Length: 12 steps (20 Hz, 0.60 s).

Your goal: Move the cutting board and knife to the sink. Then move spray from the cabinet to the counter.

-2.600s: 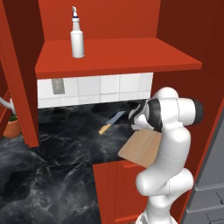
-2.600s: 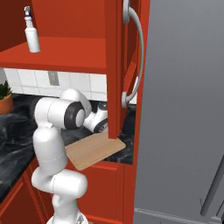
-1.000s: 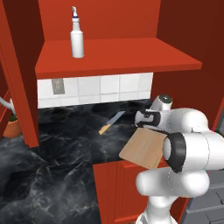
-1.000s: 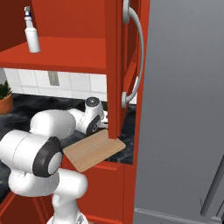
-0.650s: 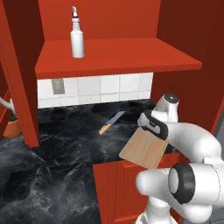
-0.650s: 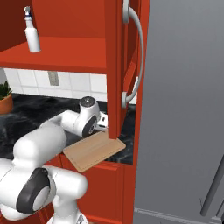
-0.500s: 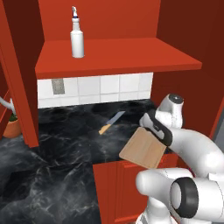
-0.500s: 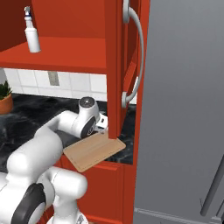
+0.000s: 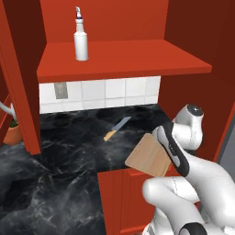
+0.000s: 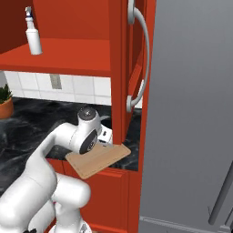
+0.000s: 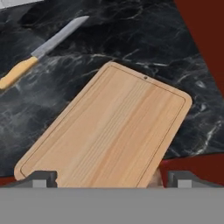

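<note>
The light-tan cutting board (image 11: 109, 131) lies on the black counter (image 11: 144, 39), and its near corner juts past the counter's front edge (image 9: 149, 156) (image 10: 98, 159). My gripper (image 11: 113, 178) hovers open just above the board's near end, the left fingertip (image 11: 41, 177) over it and the right one off its side, touching nothing. The knife (image 11: 39, 50) with its yellow-orange handle lies on the counter beyond the board (image 9: 117, 128). The white spray (image 9: 81, 39) (image 10: 32, 34) stands upright on the red cabinet shelf (image 9: 137, 59). The sink is out of view.
The cabinet's red side wall (image 9: 197, 92) and open door with silver handles (image 10: 136, 54) stand close on the board's right. A grey fridge (image 10: 191, 113) lies beyond. A potted plant (image 9: 13, 133) sits at the counter's left. My own arm crowds the foreground.
My arm has folded forward and down into the foreground while the hand settled over the board's near end. Board, knife and spray have not moved. The jaws stayed open.
</note>
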{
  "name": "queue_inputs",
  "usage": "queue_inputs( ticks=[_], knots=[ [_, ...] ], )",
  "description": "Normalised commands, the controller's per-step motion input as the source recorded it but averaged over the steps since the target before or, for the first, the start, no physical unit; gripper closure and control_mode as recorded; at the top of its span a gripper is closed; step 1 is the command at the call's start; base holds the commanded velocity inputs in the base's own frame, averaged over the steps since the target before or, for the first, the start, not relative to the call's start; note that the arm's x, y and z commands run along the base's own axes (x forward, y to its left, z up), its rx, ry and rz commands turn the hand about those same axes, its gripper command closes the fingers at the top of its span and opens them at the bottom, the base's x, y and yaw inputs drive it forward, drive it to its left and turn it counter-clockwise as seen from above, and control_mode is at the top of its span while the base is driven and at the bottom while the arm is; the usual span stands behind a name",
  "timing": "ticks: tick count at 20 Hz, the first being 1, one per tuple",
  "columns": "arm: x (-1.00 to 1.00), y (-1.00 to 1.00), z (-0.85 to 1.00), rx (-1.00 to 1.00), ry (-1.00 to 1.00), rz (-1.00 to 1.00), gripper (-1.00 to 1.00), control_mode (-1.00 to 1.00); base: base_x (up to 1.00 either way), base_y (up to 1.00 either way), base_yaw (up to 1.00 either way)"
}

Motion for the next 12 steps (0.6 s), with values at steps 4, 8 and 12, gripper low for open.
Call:
queue_inputs(
  ticks=[4, 8, 12],
  knots=[
    [-0.05, -0.11, -0.07, 0.00, 0.00, -0.09, -1.00, -1.00, 0.00, 0.00, 0.00],
    [-0.15, -0.15, -0.02, 0.09, 0.00, -0.11, -1.00, -1.00, 0.00, 0.00, 0.00],
    [-0.21, -0.19, -0.02, 0.19, 0.00, -0.12, -1.00, -1.00, 0.00, 0.00, 0.00]
  ],
)
